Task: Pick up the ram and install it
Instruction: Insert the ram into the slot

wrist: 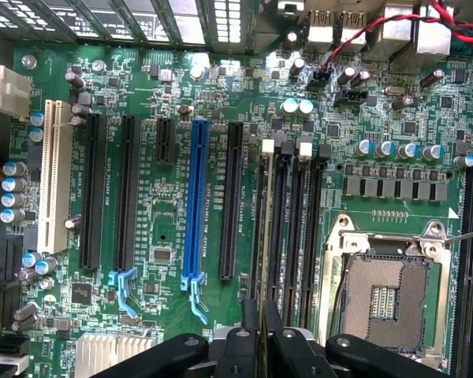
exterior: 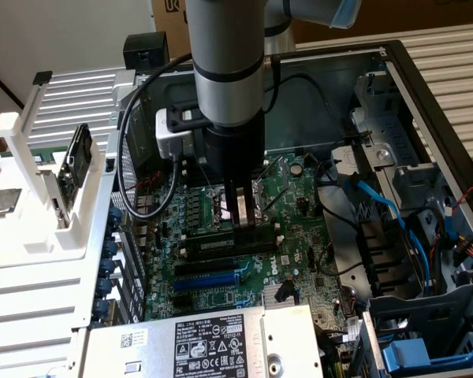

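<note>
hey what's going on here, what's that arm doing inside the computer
A robot arm is working inside an open computer case, fitting a memory stick. Its gripper is shut on the ram, which it holds edge-on, lined up along the black memory slots beside the empty processor socket. In the exterior view the gripper is right down at the slots. Whether the stick is fully seated cannot be told.

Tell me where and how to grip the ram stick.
Take the ram by its long upper edge near mid-length, coming straight down from above and pinching its two flat faces. It stands on edge along the memory slots, leaving just that thin edge free. The gripper is closed on it there.
</note>
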Motion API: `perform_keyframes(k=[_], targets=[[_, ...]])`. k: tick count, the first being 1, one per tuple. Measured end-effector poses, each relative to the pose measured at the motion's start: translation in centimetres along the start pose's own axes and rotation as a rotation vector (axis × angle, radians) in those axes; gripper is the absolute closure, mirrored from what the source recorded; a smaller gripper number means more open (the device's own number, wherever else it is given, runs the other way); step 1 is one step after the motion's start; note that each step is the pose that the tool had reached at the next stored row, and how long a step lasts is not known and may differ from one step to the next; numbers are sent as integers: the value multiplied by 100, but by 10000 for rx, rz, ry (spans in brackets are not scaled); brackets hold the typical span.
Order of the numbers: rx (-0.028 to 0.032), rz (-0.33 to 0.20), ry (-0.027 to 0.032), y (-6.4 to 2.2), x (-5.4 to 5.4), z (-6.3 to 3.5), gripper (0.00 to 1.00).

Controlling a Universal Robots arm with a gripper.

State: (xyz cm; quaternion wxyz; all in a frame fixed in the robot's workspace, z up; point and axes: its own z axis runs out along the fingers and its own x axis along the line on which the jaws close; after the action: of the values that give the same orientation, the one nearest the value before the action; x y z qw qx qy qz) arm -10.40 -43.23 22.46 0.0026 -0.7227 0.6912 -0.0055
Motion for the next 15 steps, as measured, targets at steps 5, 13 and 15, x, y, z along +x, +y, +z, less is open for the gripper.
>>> perform_keyframes(k=[5, 13, 15], targets=[[0, -1, -1, 0, 0, 16, 87], [0, 0, 0, 0, 0, 19, 87], [0, -1, 0, 0, 0, 19, 87]])
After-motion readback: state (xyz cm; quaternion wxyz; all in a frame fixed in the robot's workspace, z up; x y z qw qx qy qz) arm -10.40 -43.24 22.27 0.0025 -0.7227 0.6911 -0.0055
